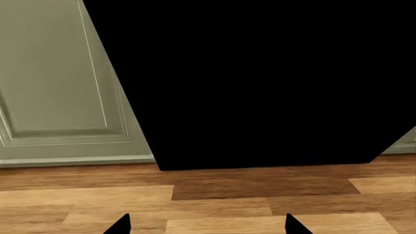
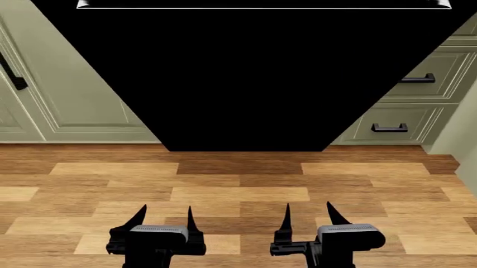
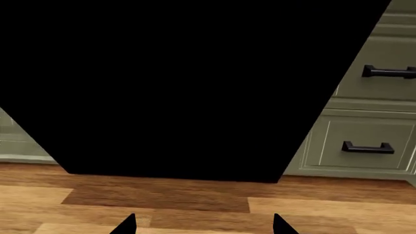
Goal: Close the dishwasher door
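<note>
The dishwasher door is a big flat glossy black panel that leans out toward me, wider at its top. A pale strip runs along its top edge. Its lower edge meets the wooden floor between the green cabinets. The same black panel fills much of the left wrist view and the right wrist view. My left gripper and right gripper hover well above the floor, side by side, well short of the door. Both stand open with nothing between their black fingertips.
A pale green panelled cabinet door stands left of the dishwasher, with a dark handle. Green drawers with dark bar handles stack on the right. A wooden plank floor lies between me and the cabinets.
</note>
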